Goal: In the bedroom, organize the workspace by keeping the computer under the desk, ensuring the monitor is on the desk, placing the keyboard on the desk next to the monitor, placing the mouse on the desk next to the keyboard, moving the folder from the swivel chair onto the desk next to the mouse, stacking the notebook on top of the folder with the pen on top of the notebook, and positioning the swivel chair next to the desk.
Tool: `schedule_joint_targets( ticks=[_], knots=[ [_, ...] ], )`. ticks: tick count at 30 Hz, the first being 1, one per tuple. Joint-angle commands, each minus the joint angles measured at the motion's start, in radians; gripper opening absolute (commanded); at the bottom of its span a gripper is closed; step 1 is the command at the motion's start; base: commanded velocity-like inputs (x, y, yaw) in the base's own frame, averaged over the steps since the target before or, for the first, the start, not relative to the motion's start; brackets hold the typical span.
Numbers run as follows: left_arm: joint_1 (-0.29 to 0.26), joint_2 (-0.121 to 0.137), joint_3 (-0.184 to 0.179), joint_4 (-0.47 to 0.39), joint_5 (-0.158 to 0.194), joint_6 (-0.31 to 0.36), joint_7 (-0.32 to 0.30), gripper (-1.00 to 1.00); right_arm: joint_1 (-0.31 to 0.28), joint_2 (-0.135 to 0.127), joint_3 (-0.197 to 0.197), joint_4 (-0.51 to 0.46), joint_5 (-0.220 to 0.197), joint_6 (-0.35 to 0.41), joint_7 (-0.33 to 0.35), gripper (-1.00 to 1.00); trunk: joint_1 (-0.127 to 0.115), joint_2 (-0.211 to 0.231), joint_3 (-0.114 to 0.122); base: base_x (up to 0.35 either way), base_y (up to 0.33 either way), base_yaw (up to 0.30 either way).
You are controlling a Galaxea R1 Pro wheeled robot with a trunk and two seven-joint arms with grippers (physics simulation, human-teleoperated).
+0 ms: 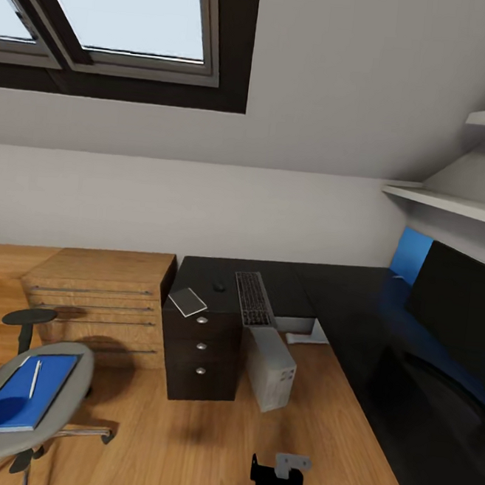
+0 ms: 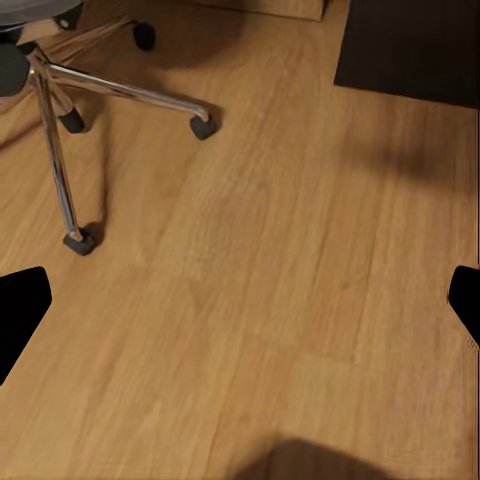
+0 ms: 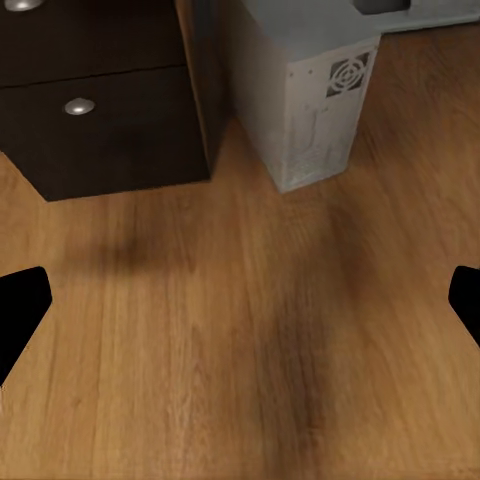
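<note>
A grey swivel chair [image 1: 5,398] stands at the lower left, its star base [image 2: 70,110] in the left wrist view. On its seat lies a blue folder [image 1: 24,396] with a white pen [image 1: 35,378] on top. The black L-shaped desk [image 1: 341,296] carries the keyboard [image 1: 253,298], a dark mouse [image 1: 219,286] and a flat grey notebook [image 1: 187,302]. The monitor [image 1: 455,307] stands on the desk's right wing. The grey computer tower [image 1: 269,367] [image 3: 300,90] sits on the floor beside the drawers. My left gripper [image 2: 240,305] and right gripper [image 3: 240,305] hang open over bare floor.
The desk's dark drawer unit [image 1: 201,350] [image 3: 100,110] stands left of the tower. A wooden dresser [image 1: 96,299] is against the back wall. White shelves [image 1: 454,203] hang above the monitor. A black arm part [image 1: 279,480] shows at the bottom edge. Wooden floor [image 1: 178,444] lies between chair and desk.
</note>
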Motion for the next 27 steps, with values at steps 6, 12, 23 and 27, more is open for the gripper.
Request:
schedule_joint_targets(
  ticks=[6,12,23,27],
  knots=[
    [-0.001,0.005,-0.004,-0.182,0.005,0.099,0.02,1.0,-0.001,0.0,0.003,-0.077,-0.002,0.003,-0.007,1.0,0.023,-0.043,-0.02,0.0,0.0,-0.009],
    [-0.001,0.012,-0.001,-0.417,0.004,0.325,0.072,1.0,-0.007,-0.01,-0.005,-0.17,-0.007,0.022,-0.013,1.0,0.046,-0.085,-0.039,0.0,0.0,-0.002],
    [0.0,0.012,0.084,-0.893,0.008,0.818,0.19,1.0,-0.208,-0.056,-0.285,-0.329,-0.148,0.377,-0.003,1.0,0.088,-0.162,-0.073,0.0,0.0,0.0],
    [0.0,0.008,0.142,-1.008,0.008,0.889,0.198,1.0,-0.266,-0.078,-0.412,-0.381,-0.233,0.494,0.021,1.0,0.104,-0.19,-0.086,0.0,0.0,0.0]
  ],
)
